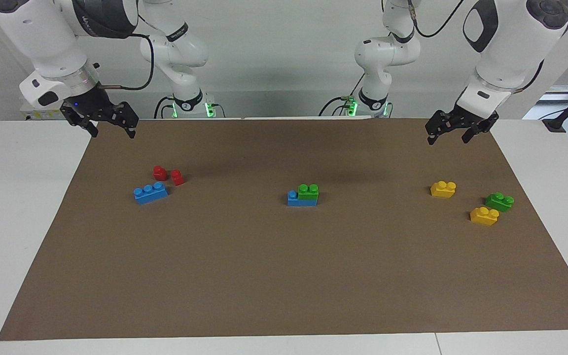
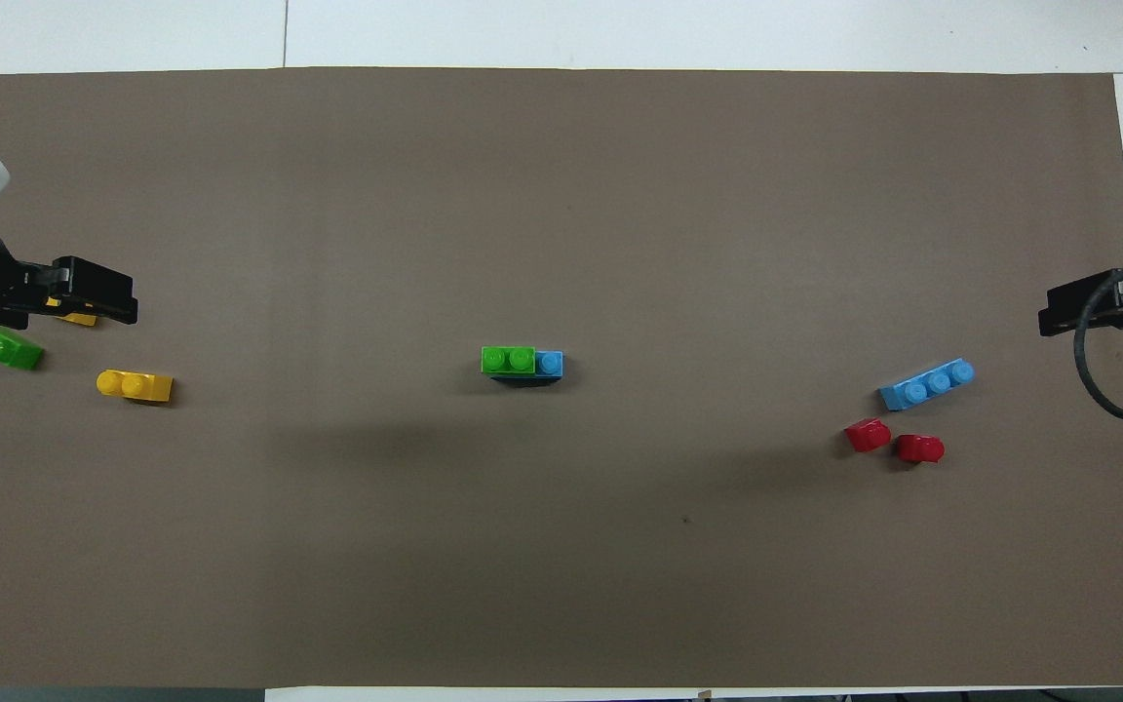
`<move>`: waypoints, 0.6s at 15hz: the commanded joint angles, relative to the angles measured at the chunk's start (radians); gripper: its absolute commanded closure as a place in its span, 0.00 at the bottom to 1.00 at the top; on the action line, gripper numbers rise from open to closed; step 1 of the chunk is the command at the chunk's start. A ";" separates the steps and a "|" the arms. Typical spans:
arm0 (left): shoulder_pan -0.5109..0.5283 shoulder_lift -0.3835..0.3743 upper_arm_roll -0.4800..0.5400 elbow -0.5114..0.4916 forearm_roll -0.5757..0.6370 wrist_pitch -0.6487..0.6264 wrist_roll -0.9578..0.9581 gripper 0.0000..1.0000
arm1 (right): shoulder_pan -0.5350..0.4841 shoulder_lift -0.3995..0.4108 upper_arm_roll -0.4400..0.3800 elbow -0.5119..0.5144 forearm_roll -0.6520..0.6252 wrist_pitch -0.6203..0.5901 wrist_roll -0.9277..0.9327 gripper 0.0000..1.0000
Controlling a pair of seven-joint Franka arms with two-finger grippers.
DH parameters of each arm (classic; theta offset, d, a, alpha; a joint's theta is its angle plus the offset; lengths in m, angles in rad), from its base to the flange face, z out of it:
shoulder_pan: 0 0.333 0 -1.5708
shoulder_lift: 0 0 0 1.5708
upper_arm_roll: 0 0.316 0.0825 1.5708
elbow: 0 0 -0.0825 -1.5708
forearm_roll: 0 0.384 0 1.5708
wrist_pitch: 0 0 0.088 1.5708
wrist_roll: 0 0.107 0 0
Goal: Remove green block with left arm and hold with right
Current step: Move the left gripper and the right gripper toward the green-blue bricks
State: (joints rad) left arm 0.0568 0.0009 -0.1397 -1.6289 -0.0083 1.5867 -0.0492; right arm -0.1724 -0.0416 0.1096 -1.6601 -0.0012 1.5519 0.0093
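Sitting on a blue brick (image 1: 294, 198), green block (image 1: 308, 191) (mid-mat), left gripper (image 1: 454, 132), right gripper (image 1: 111, 129) both parted, raised.

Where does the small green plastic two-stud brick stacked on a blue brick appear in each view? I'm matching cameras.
Facing view: stacked green brick at mat centre.
Overhead view: same brick at mat centre.
Shared landmark: the blue three-stud brick under it.

Green block (image 1: 308, 191): small, two studs, upright, stacked on blue brick (image 1: 294, 198), covering two of its studs, mid-mat, untouched
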 commanded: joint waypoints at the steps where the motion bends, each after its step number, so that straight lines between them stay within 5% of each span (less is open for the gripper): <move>1: 0.012 -0.007 -0.006 0.003 -0.021 0.007 0.014 0.00 | -0.004 0.002 0.004 0.002 -0.006 -0.007 0.000 0.00; 9: 0.011 -0.007 -0.008 0.003 -0.021 0.006 0.008 0.00 | 0.007 -0.007 0.004 -0.010 0.000 0.025 -0.028 0.00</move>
State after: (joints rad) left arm 0.0568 0.0009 -0.1400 -1.6289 -0.0084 1.5879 -0.0492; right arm -0.1637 -0.0418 0.1115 -1.6601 -0.0012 1.5542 0.0012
